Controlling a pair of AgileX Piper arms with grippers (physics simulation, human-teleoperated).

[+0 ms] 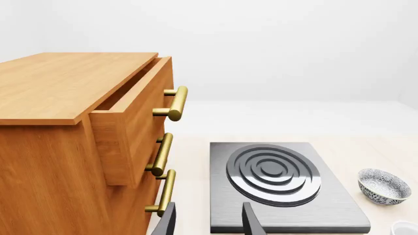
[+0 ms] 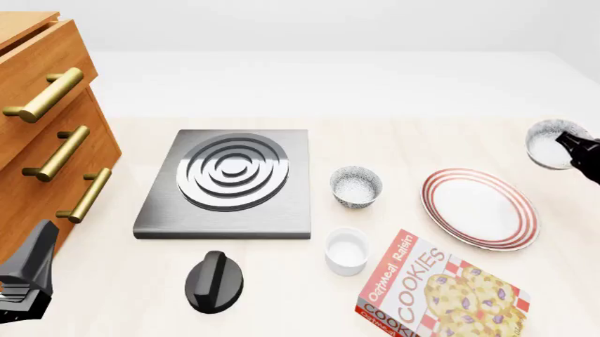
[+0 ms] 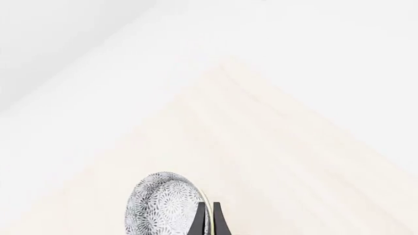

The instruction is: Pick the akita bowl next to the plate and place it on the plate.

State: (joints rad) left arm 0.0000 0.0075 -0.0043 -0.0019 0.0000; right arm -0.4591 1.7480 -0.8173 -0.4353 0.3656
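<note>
Right pincer [image 3: 207, 220]: fingers pressed together on the rim of an akita bowl [image 3: 163, 203], one finger inside, one outside; bowl hangs tilted, speckled inside facing the wrist cam. In the front view this bowl [image 2: 553, 142] sits at the far right, speckled interior showing, lifted clear of the tabletop [image 2: 403, 140] as far as can be judged, w/ the right pincer [image 2: 570, 144] gripping its right-hand rim. Key relation: the plate [image 2: 479, 208] lies nearer the camera and to the left of the held bowl, close by but not under it; judged next move is a short carry toward the robot and leftward, then a lowering onto the plate centre w/ the bowl levelled first. Bowl and plate are round, so no long axis governs approach. Right arm is by far the nearer to the plate. Left pincer [image 2: 24, 284]: at the near-left corner of the front view, well apart from plate and bowl; in its own wrist view the left pincer [image 1: 207, 221] shows fingers spread, nothing between them. Surroundings: second speckled bowl [image 2: 356, 186] rests between stove burner plate [image 2: 230, 182] and plate, untouched; white cup [image 2: 346, 250] just beside cookie box [image 2: 440, 291]; black knob [image 2: 213, 281] near front edge; wooden drawer cabinet [image 2: 42, 133] at left, top drawer [image 1: 140, 105] partly open. Risk, as judgement: rim-only pinch on a tilted bowl may slip on release.
</note>
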